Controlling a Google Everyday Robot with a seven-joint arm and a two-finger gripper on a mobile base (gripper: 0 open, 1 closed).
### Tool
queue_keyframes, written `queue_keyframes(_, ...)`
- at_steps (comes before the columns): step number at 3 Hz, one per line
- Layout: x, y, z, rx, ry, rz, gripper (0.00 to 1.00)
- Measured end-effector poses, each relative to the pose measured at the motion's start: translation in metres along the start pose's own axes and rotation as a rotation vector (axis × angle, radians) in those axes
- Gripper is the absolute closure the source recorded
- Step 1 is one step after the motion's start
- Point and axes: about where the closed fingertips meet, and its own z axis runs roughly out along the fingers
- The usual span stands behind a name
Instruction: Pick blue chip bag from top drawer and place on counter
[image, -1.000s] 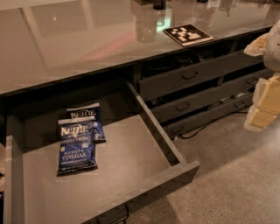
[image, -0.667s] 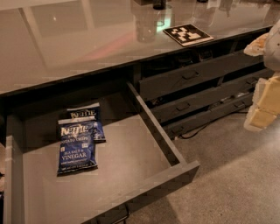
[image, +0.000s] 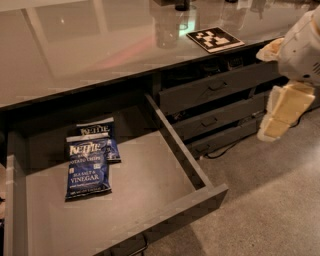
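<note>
Blue chip bag (image: 88, 169) in top drawer (image: 150, 186), long axis front-back, top twd surface (image: 90, 45); 2nd bag (image: 101, 135) behind, 2 total. Hand (image: 283, 112) far rt, open.

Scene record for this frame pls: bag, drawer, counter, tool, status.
bag: blue chip bag flat on the drawer floor, left side, overlapping a second blue bag
drawer: top drawer pulled open
counter: counter bears a black-and-white tag
tool: tool at right edge, in front of the stacked drawers, apart from the bag
status: bag not yet picked
</note>
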Motion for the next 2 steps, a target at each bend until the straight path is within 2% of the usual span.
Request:
queue_keyframes(1,-0.019,-0.021,0.021,0.054,-0.082,0.009,0.0)
queue_keyframes(2,-0.041,-0.052,0.036,0.141,-0.159,0.03,0.0)
